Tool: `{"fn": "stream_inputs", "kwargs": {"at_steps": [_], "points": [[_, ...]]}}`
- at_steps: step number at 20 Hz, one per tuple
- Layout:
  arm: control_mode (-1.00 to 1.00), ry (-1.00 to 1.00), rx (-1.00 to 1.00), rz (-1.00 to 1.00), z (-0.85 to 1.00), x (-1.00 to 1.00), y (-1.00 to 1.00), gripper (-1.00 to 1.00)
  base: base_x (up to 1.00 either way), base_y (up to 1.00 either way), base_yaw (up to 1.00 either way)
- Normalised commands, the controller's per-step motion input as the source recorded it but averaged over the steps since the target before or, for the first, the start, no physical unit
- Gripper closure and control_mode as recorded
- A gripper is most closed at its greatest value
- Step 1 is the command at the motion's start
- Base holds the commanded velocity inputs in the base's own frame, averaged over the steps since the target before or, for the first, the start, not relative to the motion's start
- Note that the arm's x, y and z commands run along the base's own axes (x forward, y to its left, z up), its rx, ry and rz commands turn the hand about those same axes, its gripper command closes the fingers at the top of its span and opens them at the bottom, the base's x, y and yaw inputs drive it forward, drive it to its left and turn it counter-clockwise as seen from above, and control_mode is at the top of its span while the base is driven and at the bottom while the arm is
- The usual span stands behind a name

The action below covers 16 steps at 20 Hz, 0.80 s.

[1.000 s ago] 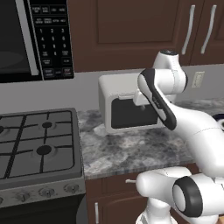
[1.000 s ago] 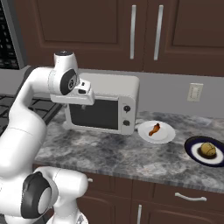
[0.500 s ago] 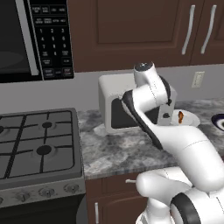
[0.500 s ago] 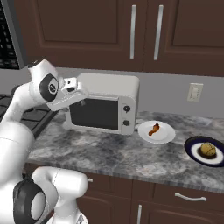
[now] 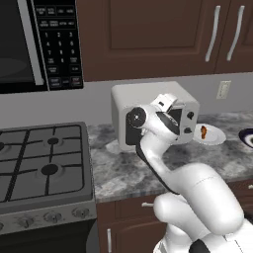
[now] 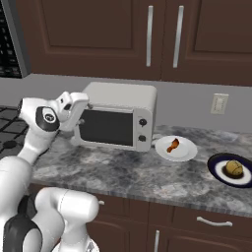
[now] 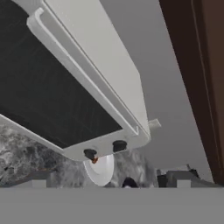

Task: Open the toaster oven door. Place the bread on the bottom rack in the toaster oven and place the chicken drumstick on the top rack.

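Mottled grey stone counter (image 6: 123,172) carries the boxy, round-cornered toaster oven (image 6: 118,123), door shut; hand's (image 6: 74,106) opening unclear.

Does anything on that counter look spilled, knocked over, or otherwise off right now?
Nothing stands out. The toaster oven sits square on the counter with its door shut. The chicken drumstick lies on its white plate, and a second food item rests on the dark plate.

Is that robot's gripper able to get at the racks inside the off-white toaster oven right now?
Probably not. The toaster oven door, white-framed with dark glass, looks fully shut across the off-white toaster oven, closing off the inside. The gripper sits near the door's upper left corner, by the handle.
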Motion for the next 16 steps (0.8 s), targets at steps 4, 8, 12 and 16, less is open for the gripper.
{"fn": "stream_inputs", "kwargs": {"at_steps": [4, 8, 12, 16], "points": [[-1.00, -0.02, -0.10, 0.00, -0.01, 0.34, -0.02, -1.00, 0.00, 0.00, 0.00], [-1.00, 0.00, 0.00, 0.00, 0.00, 0.41, 0.00, -1.00, 0.00, 0.00, 0.00], [-1.00, 0.02, 0.00, 0.00, 0.00, 0.54, 0.00, -1.00, 0.00, 0.00, 0.00], [-1.00, 0.01, 0.00, 0.00, -0.07, 0.49, 0.00, -1.00, 0.00, 0.00, 0.00]]}}
